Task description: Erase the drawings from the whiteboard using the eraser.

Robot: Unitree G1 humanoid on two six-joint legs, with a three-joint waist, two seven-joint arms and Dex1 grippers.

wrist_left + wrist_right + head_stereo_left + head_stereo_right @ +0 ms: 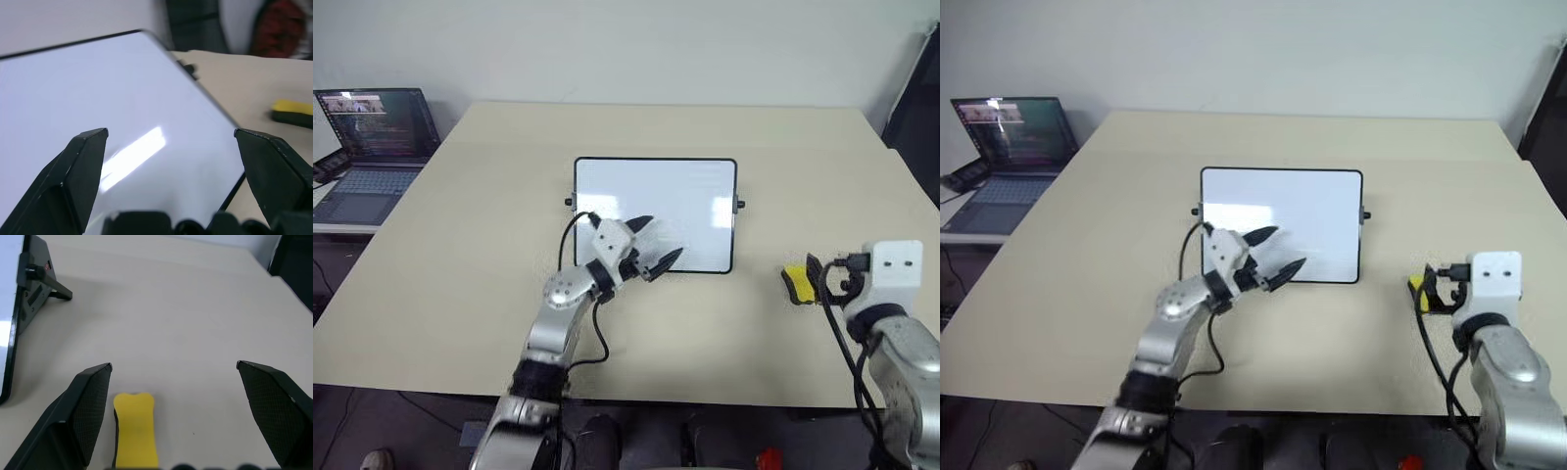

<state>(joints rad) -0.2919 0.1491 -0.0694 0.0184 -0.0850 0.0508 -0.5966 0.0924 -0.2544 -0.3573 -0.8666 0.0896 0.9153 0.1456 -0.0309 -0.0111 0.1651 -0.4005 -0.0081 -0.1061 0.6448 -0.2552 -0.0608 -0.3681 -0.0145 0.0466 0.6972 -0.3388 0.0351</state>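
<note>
While the small yellow block eraser (pixel 135 431) is lying free on the beige bench (pixel 460 294), both grippers' fingers are standing wide. The glossy white black-framed whiteboard (pixel 656 196) is looking clean, so the right gripper (pixel 173 377) should, in my judgement, be staying clear.

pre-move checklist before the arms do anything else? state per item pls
1. Whiteboard free of drawings: ok, the visible surface is blank white; the near left corner is hidden behind the left gripper.
2. Eraser released: ok, it lies on the table, touching neither finger of the right gripper.
3. Right gripper open: ok, jaws spread wide.
4. Left gripper empty: ok, jaws open, nothing between them.
5. Left gripper clear of the board: cannot tell, it sits over the board's near left corner; contact is unclear.
6. Eraser clear of the board: ok, it rests on the table apart from the board's right edge.
</note>
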